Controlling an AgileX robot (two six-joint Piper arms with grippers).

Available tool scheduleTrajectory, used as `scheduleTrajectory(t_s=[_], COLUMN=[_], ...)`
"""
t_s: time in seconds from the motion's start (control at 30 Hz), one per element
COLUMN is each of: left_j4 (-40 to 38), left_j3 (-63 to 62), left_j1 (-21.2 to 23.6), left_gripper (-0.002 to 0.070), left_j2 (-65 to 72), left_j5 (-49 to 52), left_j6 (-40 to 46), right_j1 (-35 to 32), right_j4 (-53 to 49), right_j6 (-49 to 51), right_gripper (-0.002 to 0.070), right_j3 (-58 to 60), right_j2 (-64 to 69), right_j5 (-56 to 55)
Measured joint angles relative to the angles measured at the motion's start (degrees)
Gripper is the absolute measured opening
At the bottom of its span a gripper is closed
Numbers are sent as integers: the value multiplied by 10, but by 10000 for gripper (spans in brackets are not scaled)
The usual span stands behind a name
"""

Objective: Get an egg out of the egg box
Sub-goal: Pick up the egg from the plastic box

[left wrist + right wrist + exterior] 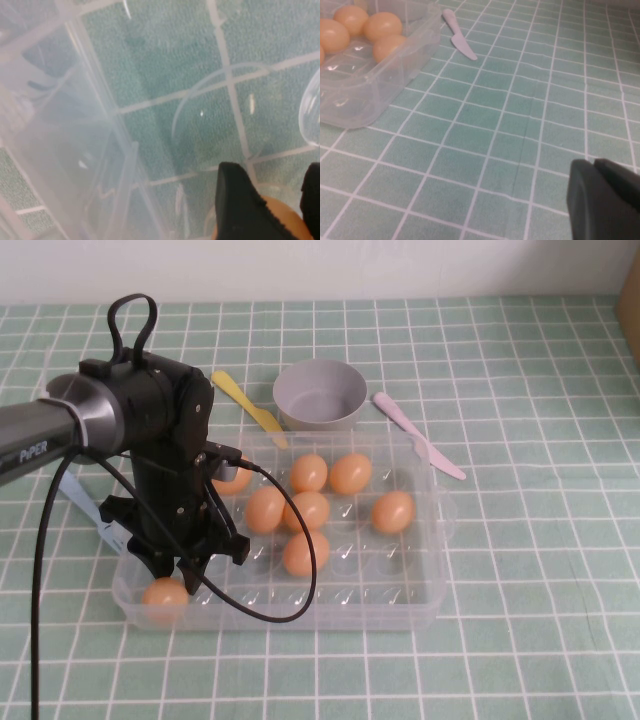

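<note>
Checked cloth — "PiPER" arm (60, 430)

I count eight eggs (309, 472), one clear egg box (425, 612), one grey bowl (320, 395), and three plastic knives (248, 406).

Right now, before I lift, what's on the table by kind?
Eggs: 8
Egg box: 1
Grey bowl: 1
Plastic knives: 3
Total: 13
Left gripper in the box's near-left corner, jaws around one egg; right gripper over bare cloth right of it.
</note>
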Motion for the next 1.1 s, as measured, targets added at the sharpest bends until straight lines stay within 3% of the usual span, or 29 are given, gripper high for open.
scheduleTrajectory(t_s=[1.1], left_j4=[9], left_j3=[0], left_j1=[-1], left_gripper=[230], left_j2=[-3], left_j5=[-1], left_j6=[3], right_j1=[0], right_j4=[0], right_j6=[0], right_gripper=[-17], right_j3=[0], right_j2=[0], right_j5=[0])
